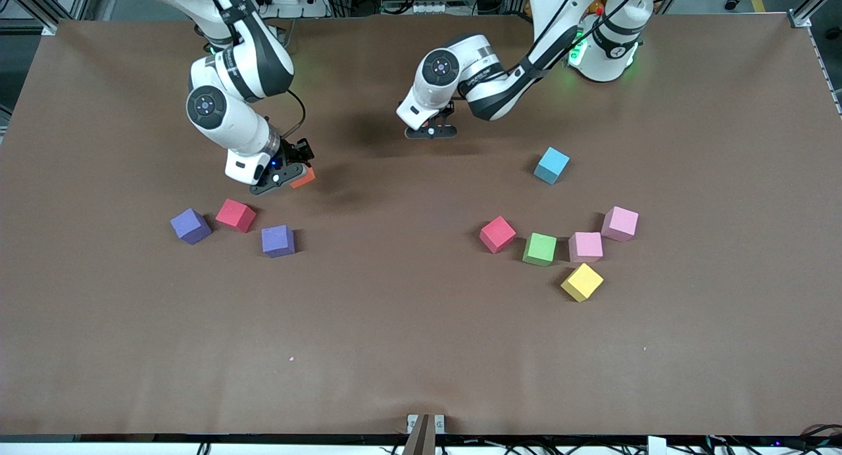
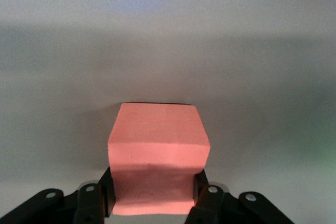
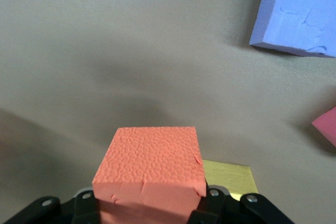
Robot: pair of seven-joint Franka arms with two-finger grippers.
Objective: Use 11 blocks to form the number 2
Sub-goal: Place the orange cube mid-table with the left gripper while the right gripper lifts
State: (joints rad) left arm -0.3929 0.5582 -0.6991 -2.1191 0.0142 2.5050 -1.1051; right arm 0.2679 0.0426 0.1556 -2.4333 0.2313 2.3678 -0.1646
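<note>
Front view: the right gripper hangs low over the brown bench toward the right arm's end, its fingers clamped on a small matte orange foam cube. Just nearer the camera than it lie a red foam cube and two purple foam cubes, each standing apart from the others. The left gripper hovers over the middle of the bench, close to the arms' bases; from this camera its load is hidden.

The left wrist view shows its fingers closed on the lower sides of a second orange foam cube, with bare bench underneath. In the right wrist view the held orange cube fills the space between the black fingers; a yellow foam cube lies on the bench under it, partly covered by it, and one purple cube and a red corner sit farther off.

Toward the left arm's end lie another red cube, a green foam cube, two pink foam cubes and another yellow cube, clustered but loose. A light-blue cube sits alone, farther from the camera than that cluster. No part of the digit is laid out yet.
</note>
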